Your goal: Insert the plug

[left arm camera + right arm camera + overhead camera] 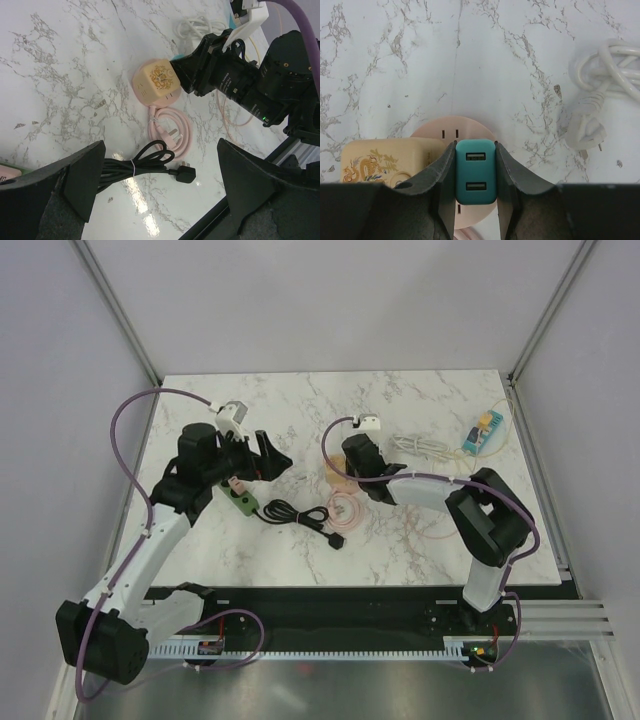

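Insertion step in hand, by look of it. Right jaws clamped on teal plug (476, 171), held over pink socket (452, 131) mid-tabletop (420, 400), cream cube (385, 160) just beside. Prongs hidden; seated or not, cannot tell. Next: line plug with slots (449, 133), press straight in. Left jaws wide, empty, near black cable (145, 162). No container in sight.

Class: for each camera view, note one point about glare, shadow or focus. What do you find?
Top external: even light, only faint shadows on the marble table. Left wrist: bright glare patches on the marble below the black cable; left gripper's fingers dark and soft. Right wrist: teal charger sharp, white cable slightly softer.
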You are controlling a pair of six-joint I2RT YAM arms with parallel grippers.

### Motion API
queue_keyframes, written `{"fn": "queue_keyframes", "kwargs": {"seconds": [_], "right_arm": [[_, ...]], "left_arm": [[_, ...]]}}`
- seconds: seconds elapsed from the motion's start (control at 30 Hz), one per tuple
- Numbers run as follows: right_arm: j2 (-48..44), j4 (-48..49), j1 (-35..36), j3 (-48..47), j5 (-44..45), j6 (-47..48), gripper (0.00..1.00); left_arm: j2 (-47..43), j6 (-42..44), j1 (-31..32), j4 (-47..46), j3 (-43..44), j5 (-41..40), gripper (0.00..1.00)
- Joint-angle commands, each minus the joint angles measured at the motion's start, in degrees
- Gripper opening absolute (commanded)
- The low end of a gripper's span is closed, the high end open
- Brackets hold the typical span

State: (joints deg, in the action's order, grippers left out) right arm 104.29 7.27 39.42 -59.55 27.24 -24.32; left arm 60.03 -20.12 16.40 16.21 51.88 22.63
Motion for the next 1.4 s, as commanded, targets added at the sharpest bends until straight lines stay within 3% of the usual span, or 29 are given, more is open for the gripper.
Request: {"fn": "queue_keyframes", "kwargs": {"seconds": [0.0, 0.3, 0.5, 0.83, 0.93, 0.97, 1.13, 1.2, 1.3, 1.37], "right_arm": [[6.1, -17.29, 3.99, 5.32, -5.19, -2.84, 0.0], [7.24, -17.64, 7.33, 5.41, 2.37, -6.53, 0.0], [8.91, -15.44, 9.53, 5.15, 5.71, -7.5, 0.0], [7.07, -15.17, 9.8, 4.97, 4.04, -7.15, 0.01], [5.05, -17.36, 8.75, 1.82, 3.52, -5.57, 0.18], [4.18, -18.07, 7.79, 0.67, 3.17, -5.13, 0.28], [0.92, -25.44, 5.41, -8.38, 1.59, -2.84, 0.41], [-0.84, -27.38, 4.27, -11.53, 0.88, -2.05, 0.6], [-3.38, -31.77, 2.95, -14.88, 0.44, -1.17, 0.69], [-5.84, -33.1, 2.07, -16.64, -0.61, -0.13, 0.83]], "left_arm": [[-2.02, 1.14, -0.23, -1.62, -0.37, -2.24, 1.0], [-1.5, -9.23, -2.6, 0.4, 0.94, -9.01, 1.0], [-2.63, -9.15, -5.68, 2.16, 1.12, -7.69, 1.0], [-4.83, -7.22, -6.03, 2.95, 0.51, -5.76, 1.0], [-4.66, -7.39, -6.03, 2.95, 0.51, -4.53, 1.0], [-4.48, -7.74, -6.03, 2.95, 0.59, -4.27, 1.0], [-5.01, -7.13, -6.03, 2.95, 0.86, -3.13, 1.0], [-5.18, -6.6, -6.03, 2.95, 1.12, -2.77, 1.0], [-5.19, -5.99, -6.03, 2.95, 1.73, -2.25, 1.0], [-5.01, -5.29, -6.03, 2.95, 2.26, -1.54, 1.0]]}}
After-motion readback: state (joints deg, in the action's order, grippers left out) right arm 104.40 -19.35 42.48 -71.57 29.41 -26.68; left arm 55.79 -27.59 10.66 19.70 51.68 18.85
